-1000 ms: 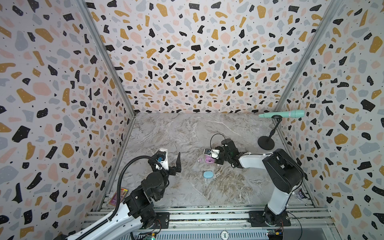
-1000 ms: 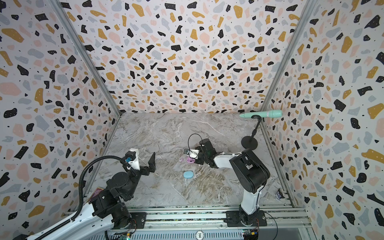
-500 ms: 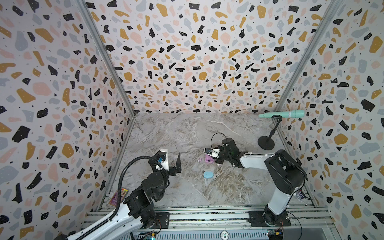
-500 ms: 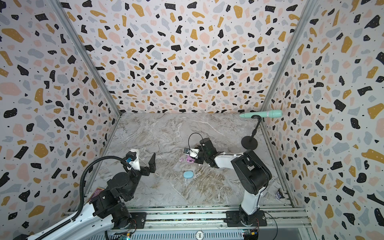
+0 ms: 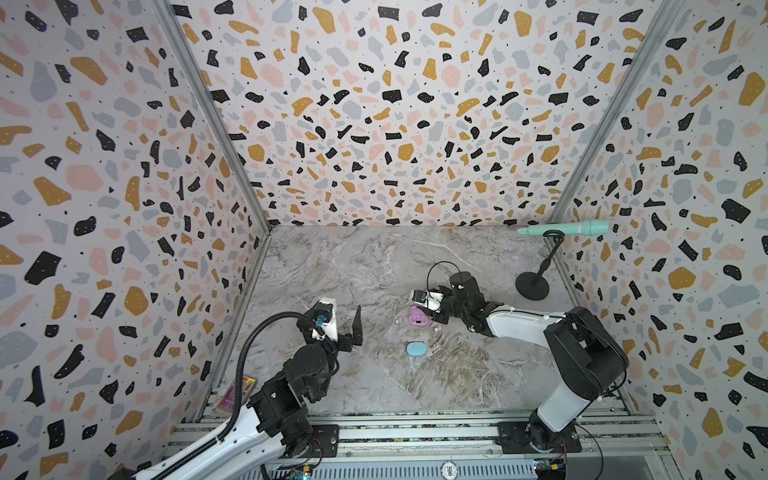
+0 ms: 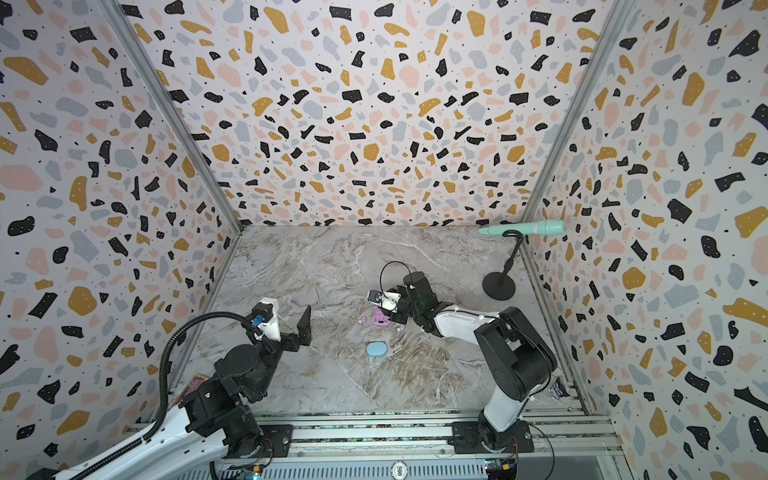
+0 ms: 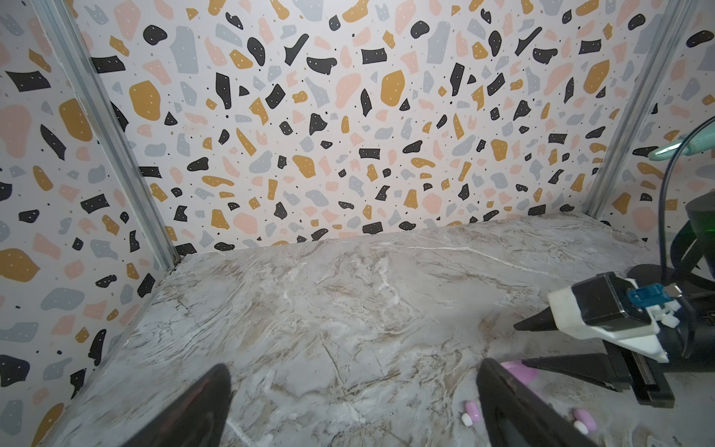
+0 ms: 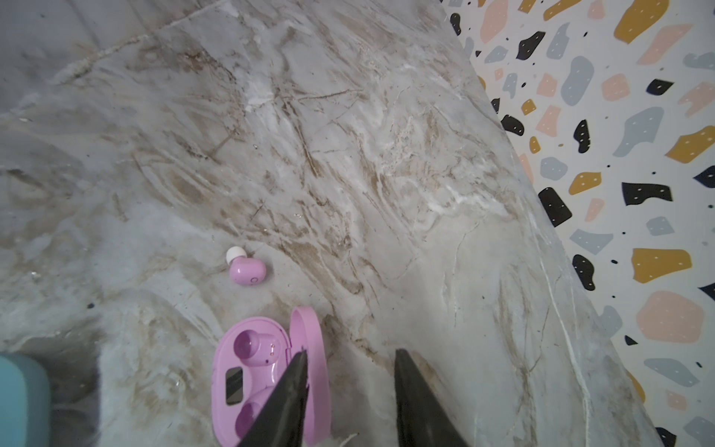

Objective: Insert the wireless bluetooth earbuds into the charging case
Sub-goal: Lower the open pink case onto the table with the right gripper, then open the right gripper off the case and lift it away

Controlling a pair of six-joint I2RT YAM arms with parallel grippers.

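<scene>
Pink plastic pill-shaped charging case open on the grey, brown-veined marble tabletop, lid hinged up just beside the right gripper, whose jaws are parted with nothing between them. One well plainly empty, the other half hidden behind a black finger. Tiny pink earbud with whitish tip loose on the marble near the case; second pink earbud on the case's other side, toward the right arm. For the pick: lift clear of the lid, centre over one bud, pinch its rounded body lightly, keep the tip aimed down into the well, avoid nudging the light case. Left gripper spread wide, well apart. Closed light-blue case nearby. Marble probably slick, so expect skidding. Teal microphone on a black stand at the back corner; terrazzo-patterned walls all round.
</scene>
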